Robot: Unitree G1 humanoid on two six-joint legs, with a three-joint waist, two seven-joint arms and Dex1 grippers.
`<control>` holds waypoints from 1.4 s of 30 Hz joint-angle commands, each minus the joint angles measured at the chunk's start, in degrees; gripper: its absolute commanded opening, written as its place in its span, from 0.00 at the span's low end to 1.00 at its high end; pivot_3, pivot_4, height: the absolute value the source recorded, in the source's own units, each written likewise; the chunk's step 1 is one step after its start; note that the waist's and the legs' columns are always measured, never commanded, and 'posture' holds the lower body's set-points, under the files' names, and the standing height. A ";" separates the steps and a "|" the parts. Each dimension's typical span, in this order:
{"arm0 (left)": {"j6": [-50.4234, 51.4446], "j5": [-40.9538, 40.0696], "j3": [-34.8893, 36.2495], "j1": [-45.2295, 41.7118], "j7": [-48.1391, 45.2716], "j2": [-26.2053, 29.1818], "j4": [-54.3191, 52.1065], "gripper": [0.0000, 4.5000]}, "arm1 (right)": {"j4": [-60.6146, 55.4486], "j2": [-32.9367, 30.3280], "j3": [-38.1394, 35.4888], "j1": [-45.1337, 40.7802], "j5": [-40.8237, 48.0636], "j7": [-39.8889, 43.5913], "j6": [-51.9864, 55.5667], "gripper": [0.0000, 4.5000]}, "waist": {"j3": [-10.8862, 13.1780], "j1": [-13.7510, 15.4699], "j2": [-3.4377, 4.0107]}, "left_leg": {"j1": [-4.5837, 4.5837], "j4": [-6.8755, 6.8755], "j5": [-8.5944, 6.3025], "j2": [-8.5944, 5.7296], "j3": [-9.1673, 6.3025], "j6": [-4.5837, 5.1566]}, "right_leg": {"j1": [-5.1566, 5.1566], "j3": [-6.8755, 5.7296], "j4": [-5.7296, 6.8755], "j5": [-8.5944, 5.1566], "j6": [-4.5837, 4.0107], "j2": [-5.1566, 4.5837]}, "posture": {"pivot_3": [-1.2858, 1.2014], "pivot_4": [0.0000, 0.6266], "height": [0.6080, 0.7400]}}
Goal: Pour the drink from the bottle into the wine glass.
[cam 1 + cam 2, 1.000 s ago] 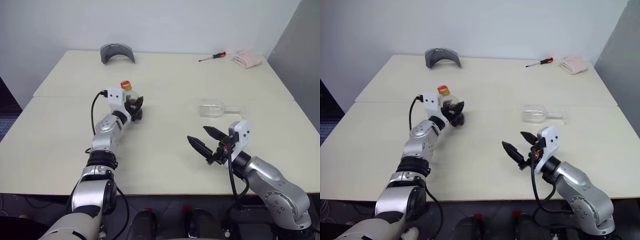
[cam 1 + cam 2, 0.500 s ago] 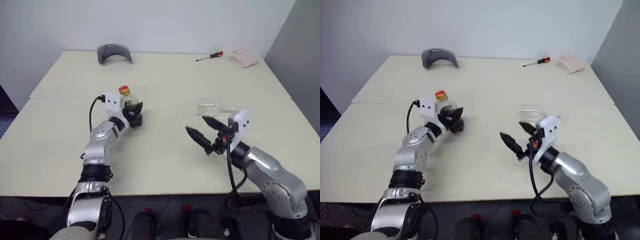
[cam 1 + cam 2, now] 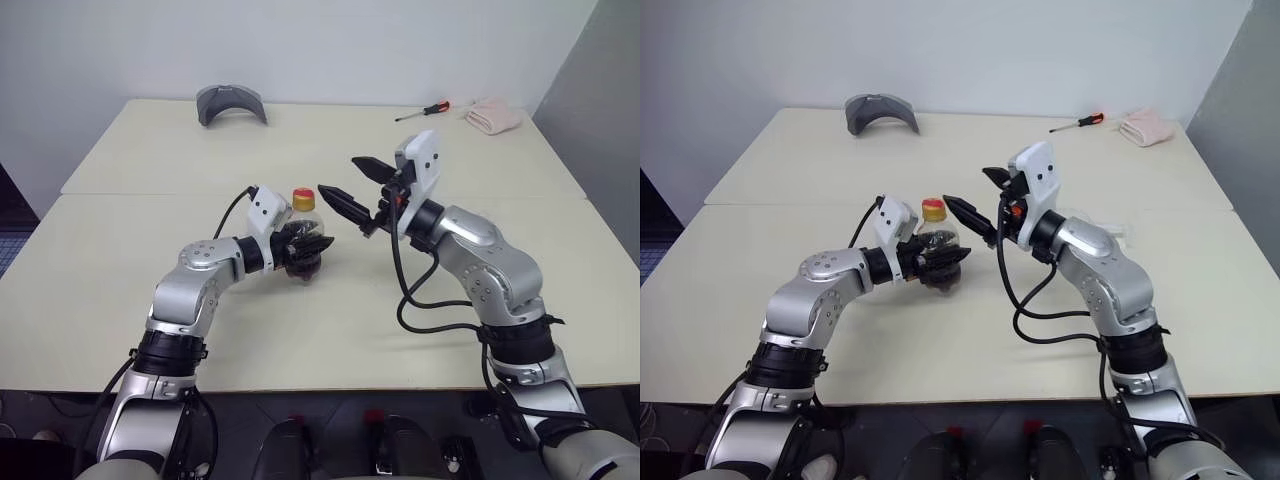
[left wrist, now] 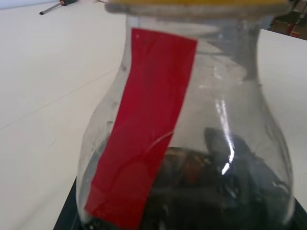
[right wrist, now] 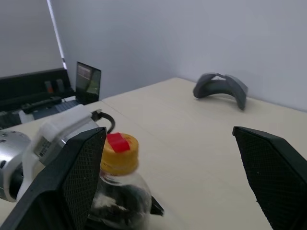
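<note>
The right gripper (image 3: 348, 180), jaws spread wide, hangs just beside the bottle (image 3: 302, 235) cap, crowding the approach from above. Worktop (image 3: 130, 250) to the left and front lies free.

One bottle (image 3: 302, 237), one wine glass (image 3: 1108, 229), one screwdriver (image 3: 434, 109), one folded cloth (image 3: 492, 116), one grey curved object (image 3: 231, 102)

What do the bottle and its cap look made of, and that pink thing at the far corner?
Bottle: clear glossy plastic, probably; see-through walls with bright glints and dark drink inside. Cap: yellow, matte, likely plastic. Pink thing: soft folded cloth by its rumpled shape, though too far to be sure.
</note>
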 commanded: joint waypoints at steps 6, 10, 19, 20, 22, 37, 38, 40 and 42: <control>-3.42 -0.29 -0.33 -5.01 -3.26 -0.53 2.14 0.49 | -1.94 1.76 -0.96 -1.18 4.71 2.90 6.19 1.00 | 0.00 -0.01 0.01 | -0.01 0.00 -0.01 -0.04 0.04 0.01 | -0.01 0.02 -0.02 0.00 -0.01 -0.05 | 0.52 0.24 1.00; -3.68 -0.41 -1.64 -5.01 -4.33 -1.71 1.77 0.49 | -0.90 2.70 -0.85 -1.78 3.86 2.26 6.05 1.00 | 0.00 -0.08 0.01 | -0.01 0.00 -0.01 -0.02 0.03 0.02 | -0.03 0.02 0.02 0.00 -0.01 -0.04 | 0.52 0.24 1.00; -2.58 -1.62 -1.45 -4.61 -5.14 -2.37 0.69 0.48 | 0.73 3.88 -1.64 -2.87 2.56 1.56 4.95 1.00 | 0.01 -0.15 0.01 | -0.01 0.00 -0.01 0.00 0.03 0.02 | -0.05 0.03 0.04 0.00 -0.01 -0.02 | 0.52 0.24 1.00; -2.57 -1.73 -1.27 -4.55 -5.24 -2.29 0.58 0.47 | 0.73 3.92 -1.74 -2.91 2.51 1.55 4.97 1.00 | 0.01 -0.16 0.01 | -0.01 0.00 -0.01 0.00 0.04 0.02 | -0.05 0.03 0.04 0.00 -0.01 -0.02 | 0.52 0.24 1.00; -2.51 -1.80 -1.09 -4.47 -5.23 -2.18 0.41 0.46 | 0.73 4.03 -1.90 -2.96 2.36 1.65 5.04 1.00 | 0.01 -0.17 0.01 | -0.01 0.00 -0.01 0.00 0.04 0.02 | -0.05 0.04 0.04 0.00 -0.01 -0.02 | 0.52 0.24 1.00; -0.52 -2.96 -0.78 -4.72 -6.10 -2.12 -0.98 0.44 | 3.69 4.64 -1.84 -3.74 1.12 2.89 3.35 1.00 | 0.01 -0.23 0.02 | -0.01 0.00 -0.01 -0.01 0.04 0.02 | -0.05 0.04 0.04 0.01 -0.01 -0.03 | 0.52 0.24 1.00; -0.47 -2.86 -0.85 -4.98 -6.23 -2.10 -0.82 0.44 | 3.80 4.63 -1.69 -3.67 1.01 3.01 3.27 1.00 | 0.01 -0.23 0.02 | -0.01 0.00 -0.01 -0.01 0.04 0.01 | -0.05 0.04 0.04 0.01 -0.01 -0.03 | 0.52 0.24 1.00; -0.39 -2.71 -0.99 -5.39 -6.42 -2.09 -0.56 0.44 | 3.90 4.62 -1.37 -3.41 0.79 3.13 3.19 1.00 | 0.01 -0.23 0.02 | -0.01 0.00 -0.01 -0.01 0.04 0.01 | -0.05 0.04 0.04 0.01 -0.01 -0.02 | 0.52 0.24 1.00; -0.47 -2.51 -1.07 -5.61 -6.55 -2.12 -0.29 0.44 | 3.76 4.77 -1.15 -2.98 0.80 3.16 3.41 1.00 | 0.01 -0.23 0.02 | -0.01 0.00 -0.01 0.00 0.04 0.01 | -0.05 0.04 0.04 0.01 -0.01 -0.02 | 0.52 0.24 1.00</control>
